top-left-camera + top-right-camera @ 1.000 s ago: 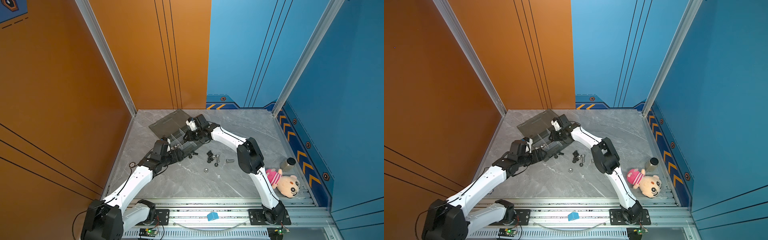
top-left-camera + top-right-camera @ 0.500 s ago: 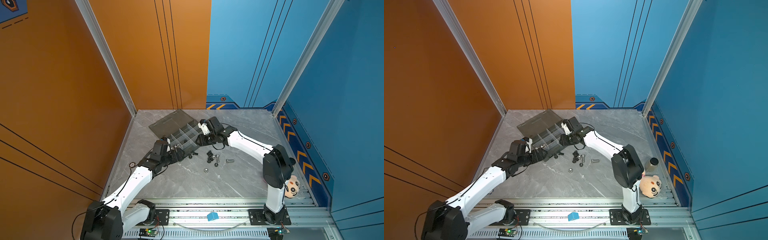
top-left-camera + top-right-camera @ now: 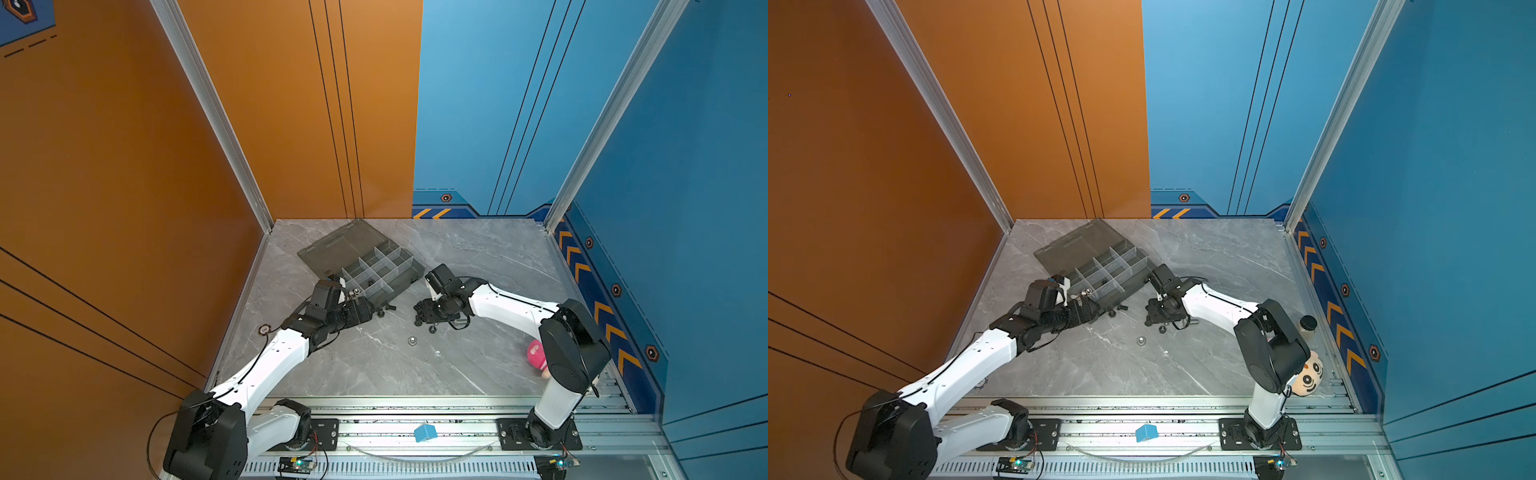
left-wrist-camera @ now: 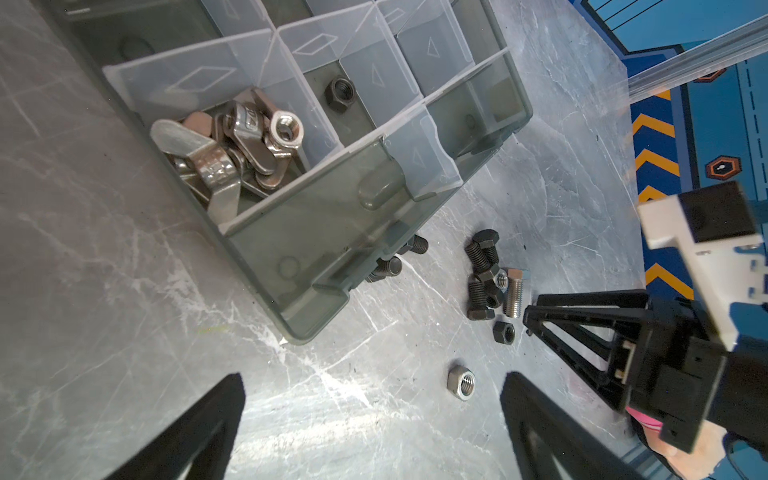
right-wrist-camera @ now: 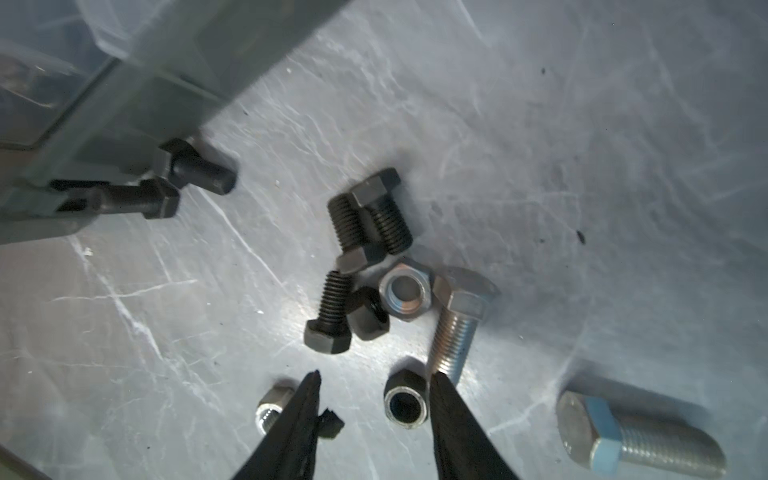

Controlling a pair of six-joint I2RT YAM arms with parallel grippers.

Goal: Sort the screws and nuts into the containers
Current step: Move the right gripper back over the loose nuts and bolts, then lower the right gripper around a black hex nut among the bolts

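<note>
**Loose Hardware Litters Grey Marbled Tabletop (image 3: pixel 374 370)**

An open organizer box (image 3: pixel 409 279) sits at far left. Black bolts (image 5: pixel 374 216), silver bolts (image 5: pixel 455 328) and a silver nut (image 3: pixel 412 341) lie scattered beside it. A plush doll (image 3: pixel 1308 374) and a small bottle (image 3: pixel 1307 324) rest near the right edge.

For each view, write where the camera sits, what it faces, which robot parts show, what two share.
Top views: high above the front rail, looking down at the table; left arm, right arm.
Left wrist: on its arm, facing the box; left end effector, right end effector.
Right wrist: close over loose screws; own fingertips.
Both wrists share the black nut.
</note>
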